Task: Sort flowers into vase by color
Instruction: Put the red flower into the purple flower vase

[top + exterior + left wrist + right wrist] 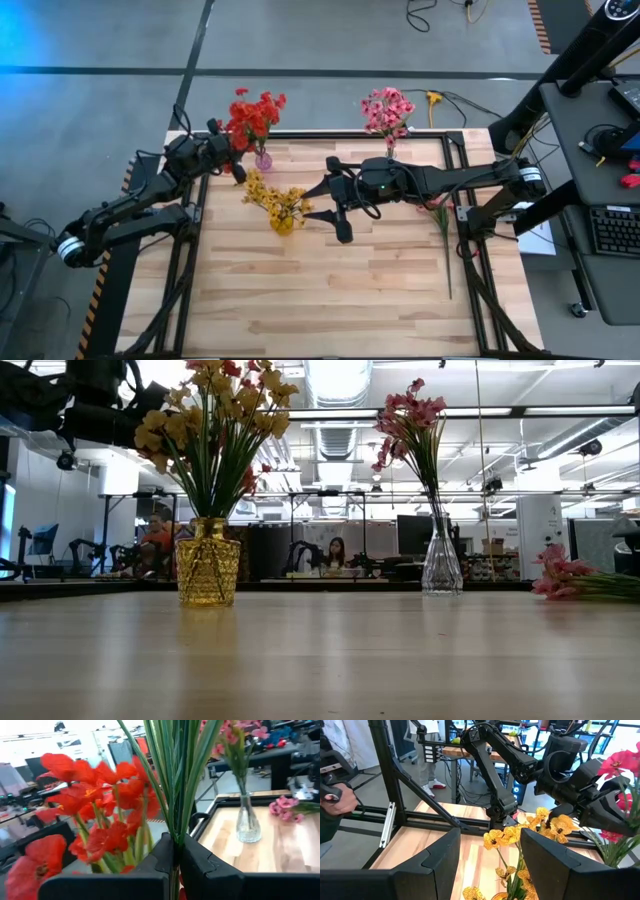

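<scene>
Red flowers stand over a small pink vase at the table's far left. My left gripper is shut on their green stems. Yellow flowers stand in a yellow vase near the table's middle. My right gripper is open and empty just right of them; the yellow blossoms show beyond its fingers. Pink flowers stand in a clear vase at the far edge. One pink sprig lies flat on the table at the right. My left gripper pinches a bunch of the red flowers' green stems between its two fingers, below the blossoms. It comes level from the table's left and lies across the stems. The stems' lower ends are hidden, so whether they stand in the pink vase cannot be told.
A black frame runs along the table's edges. The lying sprig's long stem reaches toward the near right. A desk with a keyboard stands right of the table. People sit in the room beyond.
</scene>
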Controlling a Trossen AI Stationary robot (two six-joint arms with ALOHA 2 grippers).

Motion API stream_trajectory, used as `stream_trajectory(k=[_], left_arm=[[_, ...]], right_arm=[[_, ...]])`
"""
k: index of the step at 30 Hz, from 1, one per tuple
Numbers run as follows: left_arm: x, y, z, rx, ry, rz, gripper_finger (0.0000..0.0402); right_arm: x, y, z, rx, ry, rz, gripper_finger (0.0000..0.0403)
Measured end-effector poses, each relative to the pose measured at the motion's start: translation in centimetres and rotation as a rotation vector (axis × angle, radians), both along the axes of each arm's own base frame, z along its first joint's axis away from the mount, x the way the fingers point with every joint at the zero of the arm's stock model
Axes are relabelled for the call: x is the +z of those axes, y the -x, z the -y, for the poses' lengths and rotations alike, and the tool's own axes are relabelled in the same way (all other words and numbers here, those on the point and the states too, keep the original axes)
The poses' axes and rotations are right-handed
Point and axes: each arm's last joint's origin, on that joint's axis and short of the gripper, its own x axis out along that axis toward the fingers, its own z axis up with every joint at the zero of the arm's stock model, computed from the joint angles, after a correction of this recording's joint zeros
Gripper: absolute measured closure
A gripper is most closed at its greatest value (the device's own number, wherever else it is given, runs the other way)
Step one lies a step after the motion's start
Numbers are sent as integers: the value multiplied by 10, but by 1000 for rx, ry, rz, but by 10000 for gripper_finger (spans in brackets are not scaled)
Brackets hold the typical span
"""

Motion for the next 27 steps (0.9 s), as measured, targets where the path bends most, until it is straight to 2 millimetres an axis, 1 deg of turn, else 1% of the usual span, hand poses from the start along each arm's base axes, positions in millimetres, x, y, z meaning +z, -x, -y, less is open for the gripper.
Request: stream_trajectory(k=[4,10,16,27], left_arm=[[2,-1,1,-37,-20,19,400],[3,-1,1,-37,-32,22,400],[1,-3,-1,-37,-55,43,400],[-7,-7,-8,20,-63,-7,400]], right_arm=[[0,0,0,-17,3,0,202],[0,0,1,-18,3,0,202],[0,0,1,-16,10,1,202],[-1,-1,1,-16,10,0,202]])
